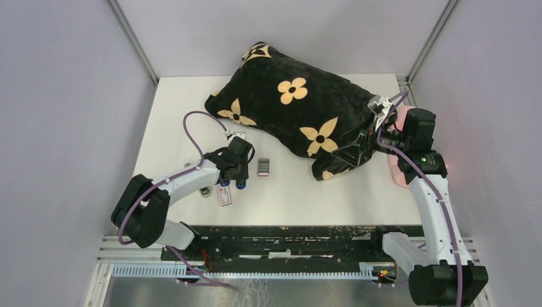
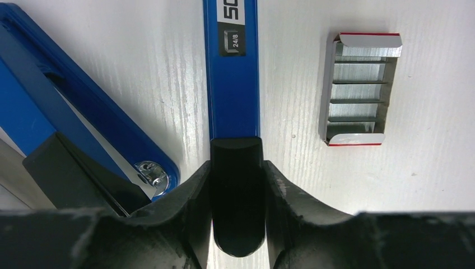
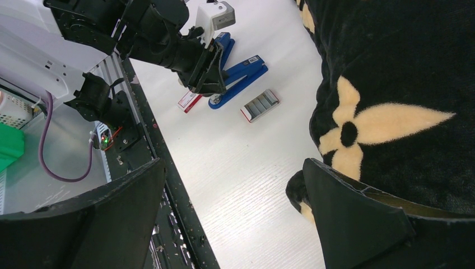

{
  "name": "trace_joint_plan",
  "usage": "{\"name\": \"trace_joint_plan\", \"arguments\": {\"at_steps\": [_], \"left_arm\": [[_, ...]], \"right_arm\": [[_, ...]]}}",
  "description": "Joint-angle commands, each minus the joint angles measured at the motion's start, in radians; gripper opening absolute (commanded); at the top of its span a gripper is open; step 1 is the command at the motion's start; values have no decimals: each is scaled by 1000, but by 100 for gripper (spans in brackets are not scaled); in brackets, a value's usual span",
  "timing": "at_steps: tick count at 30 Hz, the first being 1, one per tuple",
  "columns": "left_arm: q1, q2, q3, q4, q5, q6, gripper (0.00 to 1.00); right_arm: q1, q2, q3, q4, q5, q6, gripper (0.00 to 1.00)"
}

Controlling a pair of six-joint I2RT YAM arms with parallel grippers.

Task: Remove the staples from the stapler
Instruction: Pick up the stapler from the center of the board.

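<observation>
Two blue staplers lie on the white table, spread in a V. My left gripper (image 2: 236, 168) is shut on the black end of the one marked 24/8, a finger pressed against each side. The other blue stapler (image 2: 84, 123), with a chrome plate, lies to the left. Silvery-grey strips of staples (image 2: 358, 84) sit in a small open red-edged tray to the right of the staplers. From above, the left gripper (image 1: 235, 167) covers most of the staplers (image 1: 241, 184). My right gripper (image 3: 235, 185) stands open and empty above the pillow.
A big black pillow (image 1: 294, 109) with cream flowers fills the back middle of the table and lies below the right gripper (image 1: 358, 150). A small white-and-red box (image 1: 225, 196) lies just in front of the staplers. A black rail (image 1: 287, 233) runs along the table's near edge.
</observation>
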Motion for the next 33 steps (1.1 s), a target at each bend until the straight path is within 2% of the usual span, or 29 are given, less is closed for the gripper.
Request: {"name": "trace_joint_plan", "arguments": {"at_steps": [1,2,4,6,7,16,23,33], "left_arm": [[-5,7,32,-3,-35,32,37],[-4,8,31,-3,-38,32,29],[-5,0,30,-3,-42,31,20],[-4,-18,28,-3,-45,30,5],[-4,-31,24,-3,-44,32,3],[-6,-198,-15,25,7,46,3],[-6,-359,-73,114,116,68,3],[-6,-484,-155,250,213,89,3]], "right_arm": [[1,-8,0,37,-2,-5,99],[2,-8,-1,37,-1,-5,99],[2,-8,0,37,-1,-6,99],[1,-7,0,38,-1,-4,99],[1,-7,0,38,-2,-5,99],[2,-6,-17,70,-35,11,99],[1,-4,-28,100,-63,32,99],[1,-1,-34,119,-81,51,99]]}}
